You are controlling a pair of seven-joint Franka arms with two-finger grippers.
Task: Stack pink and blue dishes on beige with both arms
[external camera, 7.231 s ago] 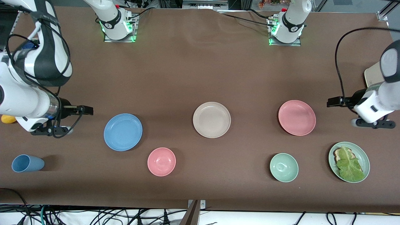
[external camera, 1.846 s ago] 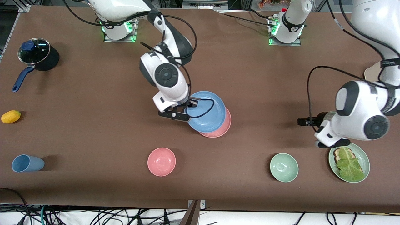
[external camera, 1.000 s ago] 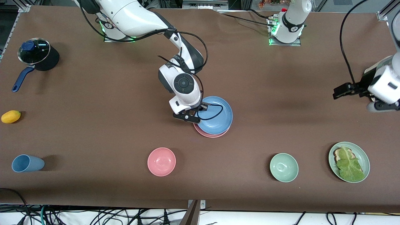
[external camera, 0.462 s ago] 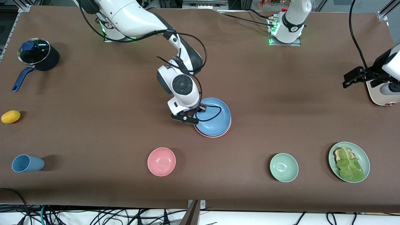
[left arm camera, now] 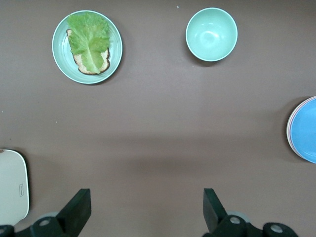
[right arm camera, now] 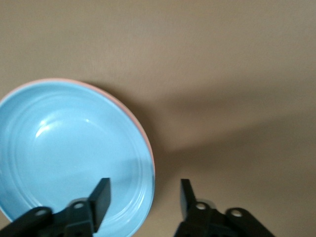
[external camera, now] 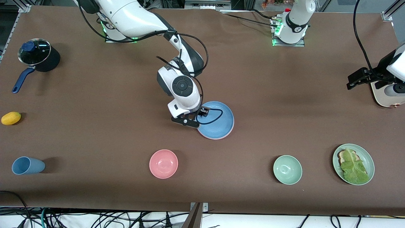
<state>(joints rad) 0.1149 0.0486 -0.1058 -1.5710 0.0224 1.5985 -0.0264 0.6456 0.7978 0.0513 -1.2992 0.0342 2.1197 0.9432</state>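
The light blue plate (external camera: 218,122) lies on the pink plate (right arm camera: 129,109) in the middle of the table. Only a thin pink edge shows around it. The beige plate is hidden under these two. My right gripper (external camera: 202,114) is low at the stack's edge toward the right arm's end. It is open, and its fingers (right arm camera: 101,197) straddle the blue plate's rim (right arm camera: 148,173) without touching it. My left gripper (external camera: 352,81) hangs open with nothing in it over bare table at the left arm's end. In the left wrist view the blue plate (left arm camera: 303,131) shows at the picture's edge.
Along the table's near side stand a blue cup (external camera: 28,165), a pink bowl (external camera: 163,163), a green bowl (external camera: 287,169) and a green plate with lettuce (external camera: 353,164). A lidded pot (external camera: 38,58) and a yellow fruit (external camera: 11,118) are at the right arm's end. A cream board (external camera: 383,95) lies beside the left gripper.
My right gripper has brought the blue plate down square onto the pink one and let go of it. The left arm drew back to its end of the table, then stayed still.
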